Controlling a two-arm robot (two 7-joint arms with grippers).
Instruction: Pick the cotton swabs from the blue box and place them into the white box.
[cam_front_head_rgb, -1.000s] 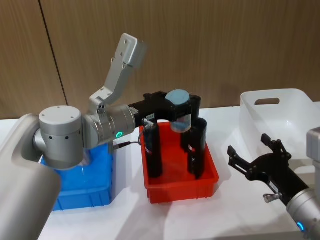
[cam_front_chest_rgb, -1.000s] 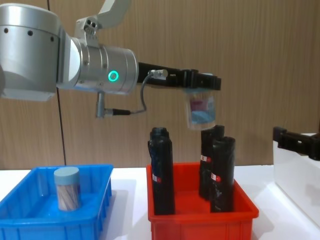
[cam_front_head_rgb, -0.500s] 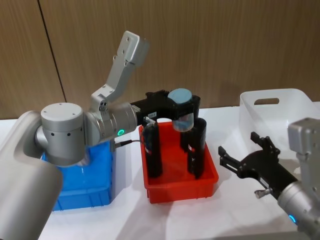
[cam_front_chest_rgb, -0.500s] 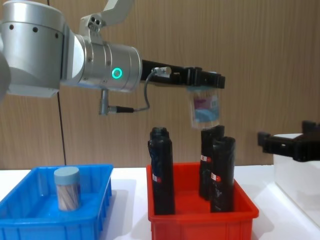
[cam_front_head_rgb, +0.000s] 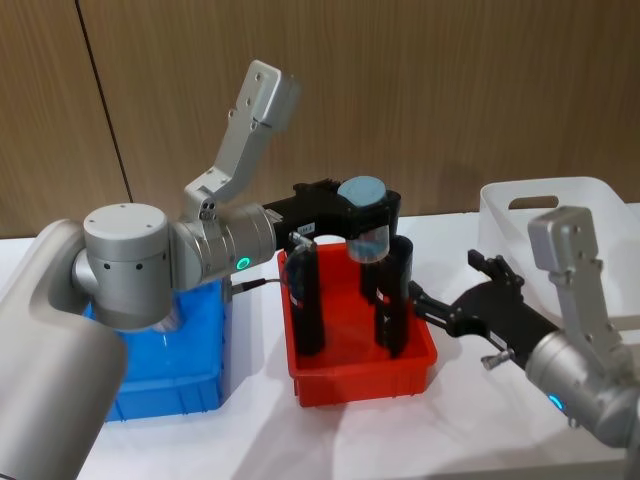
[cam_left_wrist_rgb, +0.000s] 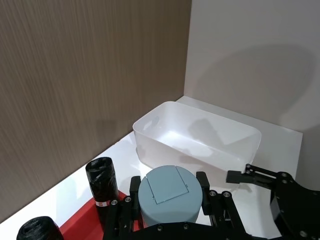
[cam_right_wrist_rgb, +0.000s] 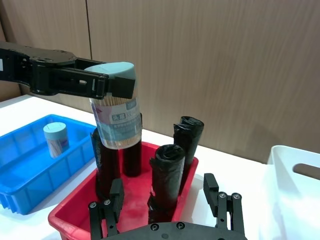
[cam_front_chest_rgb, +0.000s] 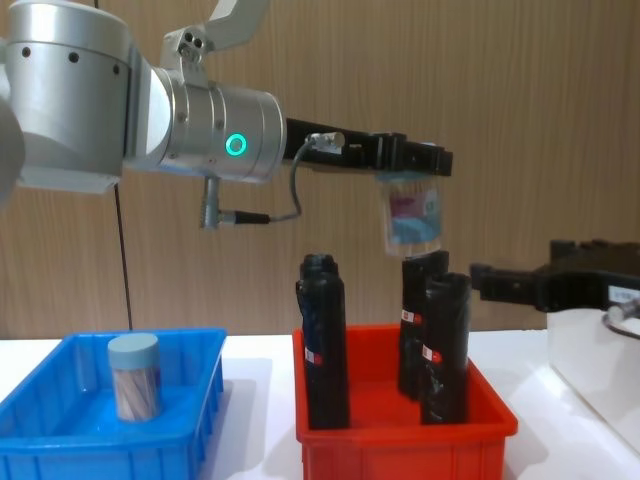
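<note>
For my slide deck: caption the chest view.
Left gripper holds a cotton swab jar above black rolls in the red bin; open right gripper hovers beside them.

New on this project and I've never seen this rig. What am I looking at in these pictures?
It is a two-armed robot at a white table. The four pictures come from cameras on its head, on its chest and on each wrist, all taken at the same moment.

On the table, from the robot's left to its right, stand a bright blue shallow plastic bin, a red plastic bin with tall black wrapped rolls standing in it, and a translucent white plastic bin.

The left gripper holds a small clear jar of cotton swabs by its pale blue-grey lid, in the air above the red bin. A second jar stands in the blue bin.

The right gripper is open and holds nothing. It is near the red bin's right side.
</note>
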